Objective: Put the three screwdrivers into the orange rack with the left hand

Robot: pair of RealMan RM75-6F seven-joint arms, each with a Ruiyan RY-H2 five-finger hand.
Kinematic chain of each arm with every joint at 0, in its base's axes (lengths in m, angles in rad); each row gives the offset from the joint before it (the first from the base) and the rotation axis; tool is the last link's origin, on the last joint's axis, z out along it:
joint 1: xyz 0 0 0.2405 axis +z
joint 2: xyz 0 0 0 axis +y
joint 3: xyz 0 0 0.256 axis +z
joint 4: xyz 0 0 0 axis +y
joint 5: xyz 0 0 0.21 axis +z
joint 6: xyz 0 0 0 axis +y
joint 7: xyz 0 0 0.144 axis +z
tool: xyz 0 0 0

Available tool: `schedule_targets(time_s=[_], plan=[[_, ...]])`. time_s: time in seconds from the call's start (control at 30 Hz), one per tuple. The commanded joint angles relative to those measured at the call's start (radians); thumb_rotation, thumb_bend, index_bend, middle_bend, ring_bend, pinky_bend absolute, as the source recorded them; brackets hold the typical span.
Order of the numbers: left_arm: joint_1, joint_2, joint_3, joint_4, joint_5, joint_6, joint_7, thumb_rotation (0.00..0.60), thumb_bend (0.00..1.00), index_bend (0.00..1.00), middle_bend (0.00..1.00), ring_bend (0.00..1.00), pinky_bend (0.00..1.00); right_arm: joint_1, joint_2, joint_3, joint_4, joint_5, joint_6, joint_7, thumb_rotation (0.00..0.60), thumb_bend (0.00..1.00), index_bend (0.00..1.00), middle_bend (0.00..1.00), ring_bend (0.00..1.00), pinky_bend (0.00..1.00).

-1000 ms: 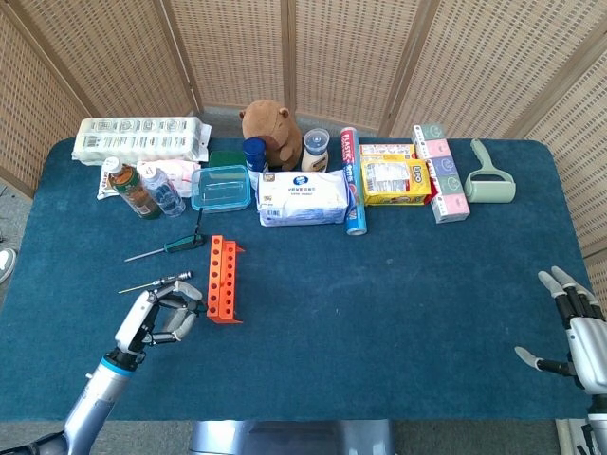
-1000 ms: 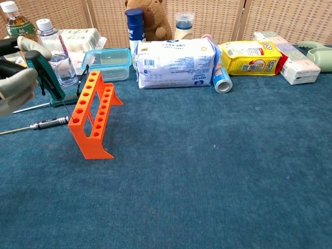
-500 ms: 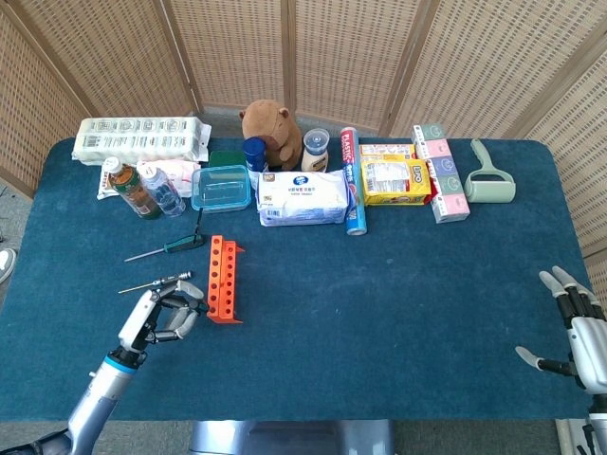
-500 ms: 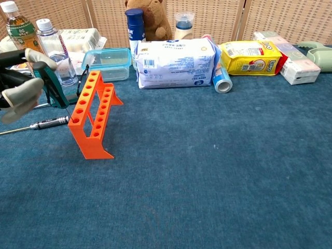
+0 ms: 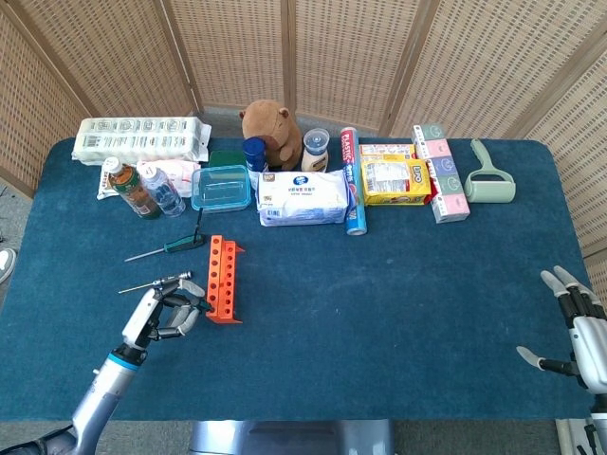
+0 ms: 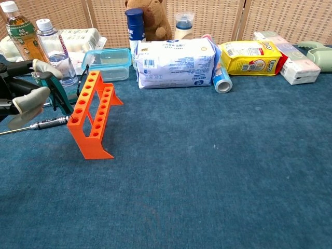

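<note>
The orange rack (image 5: 224, 280) (image 6: 93, 116) stands on the blue table left of centre, all but its nearest hole empty. My left hand (image 5: 163, 318) (image 6: 23, 96) is just left of the rack's near end and pinches a green-handled screwdriver (image 6: 56, 92), tilted with its tip down in the nearest hole. A second green-handled screwdriver (image 5: 169, 248) lies flat on the table behind the hand. A black-and-silver screwdriver (image 5: 152, 282) (image 6: 44, 123) lies beside the rack, just beyond the hand. My right hand (image 5: 574, 327) hovers at the table's right edge, fingers spread and holding nothing.
A row of goods lines the back of the table: two bottles (image 5: 142, 188), a clear lidded container (image 5: 221, 188), a white wipes pack (image 5: 303, 197), a plush toy (image 5: 270, 128), a yellow pack (image 5: 394, 180) and a lint roller (image 5: 488, 175).
My left hand has sunk a little and drifted toward the rack's near end, carrying the green-handled screwdriver with it. The right hand has barely moved.
</note>
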Motion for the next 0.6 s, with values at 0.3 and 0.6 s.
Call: schedule_targets(time_s=[0.3, 0.6], plan=[[-0.005, -0.003, -0.001, 0.005, -0.007, -0.021, 0.009, 0.6, 0.47, 0.45, 0.89, 0.79, 0.89, 0.001, 0.002, 0.001, 0.002, 0.004, -0.003, 0.006, 0.6, 0.0, 0.0, 0.01, 0.0, 0.0], [-0.006, -0.004, 0.0, 0.006, -0.009, -0.033, 0.027, 0.6, 0.47, 0.45, 0.89, 0.79, 0.89, 0.0, 0.004, 0.001, -0.001, 0.003, -0.002, 0.015, 0.6, 0.0, 0.0, 0.01, 0.0, 0.0]])
